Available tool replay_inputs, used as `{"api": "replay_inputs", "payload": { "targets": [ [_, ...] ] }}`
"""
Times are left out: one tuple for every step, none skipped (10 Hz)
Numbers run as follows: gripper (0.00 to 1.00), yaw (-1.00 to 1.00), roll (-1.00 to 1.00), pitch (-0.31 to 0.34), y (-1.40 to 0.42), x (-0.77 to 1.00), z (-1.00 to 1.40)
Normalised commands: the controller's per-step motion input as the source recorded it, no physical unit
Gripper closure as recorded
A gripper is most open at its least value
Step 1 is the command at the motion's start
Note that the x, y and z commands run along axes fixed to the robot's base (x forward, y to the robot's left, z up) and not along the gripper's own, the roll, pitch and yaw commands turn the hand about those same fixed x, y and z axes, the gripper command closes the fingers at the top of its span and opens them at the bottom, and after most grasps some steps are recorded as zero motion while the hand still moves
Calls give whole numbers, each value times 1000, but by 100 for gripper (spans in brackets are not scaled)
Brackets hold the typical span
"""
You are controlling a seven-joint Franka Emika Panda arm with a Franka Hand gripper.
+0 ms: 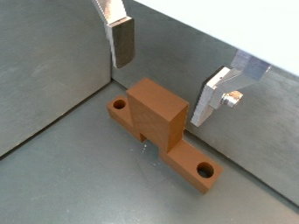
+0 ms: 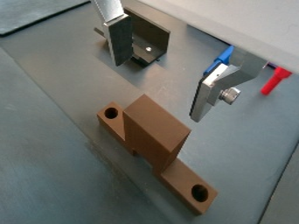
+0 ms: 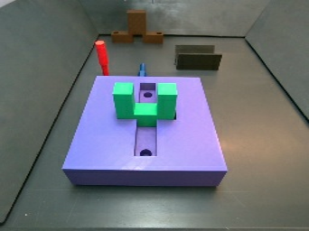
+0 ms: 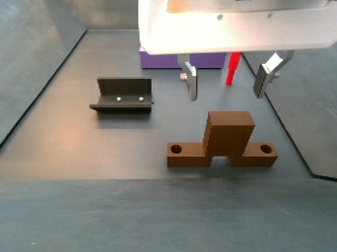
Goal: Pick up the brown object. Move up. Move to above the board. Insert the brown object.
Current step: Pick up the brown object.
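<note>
The brown object [image 1: 155, 118] is an orange-brown T-shaped block. Its bar lies flat on the grey floor with a round hole at each end, and a thick block rises from its middle. It shows in both wrist views [image 2: 152, 136] and both side views [image 4: 227, 138] [image 3: 136, 27]. My gripper [image 1: 160, 92] [image 2: 162, 87] [image 4: 226, 94] is open and empty. It hangs above the raised block, one finger on each side, touching nothing. The purple board [image 3: 182, 135] carries a green U-shaped block [image 3: 145, 99] over its central groove. The board's edge shows behind the gripper [image 4: 161, 61].
The dark fixture [image 2: 149, 44] [image 4: 122, 95] [image 3: 198, 58] stands on the floor beside the brown object. A red upright peg [image 3: 103, 57] [image 4: 235, 67] [image 2: 274, 80] and a small blue piece [image 3: 141, 68] stand between board and brown object. Grey walls enclose the floor.
</note>
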Motion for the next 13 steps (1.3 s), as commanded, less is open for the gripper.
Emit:
{"api": "replay_inputs", "payload": {
  "targets": [
    [0, -223, 249, 0, 0, 0, -160],
    [0, -149, 269, 0, 0, 0, -251],
    [0, -46, 196, 0, 54, -40, -251],
    [0, 0, 96, 0, 0, -97, -186],
    [0, 0, 93, 0, 0, -74, -186],
    [0, -9, 161, 0, 0, -54, -134],
    [0, -60, 127, 0, 54, -86, -131],
    [0, -69, 140, 0, 80, -26, -143],
    [0, -26, 207, 0, 100, 0, -131],
    [0, 0, 227, 0, 126, 14, -137],
    [0, 0, 229, 0, 89, 0, -194],
    [0, 0, 227, 0, 51, 0, -266],
    [0, 0, 239, 0, 66, -9, -323]
  ]
}}
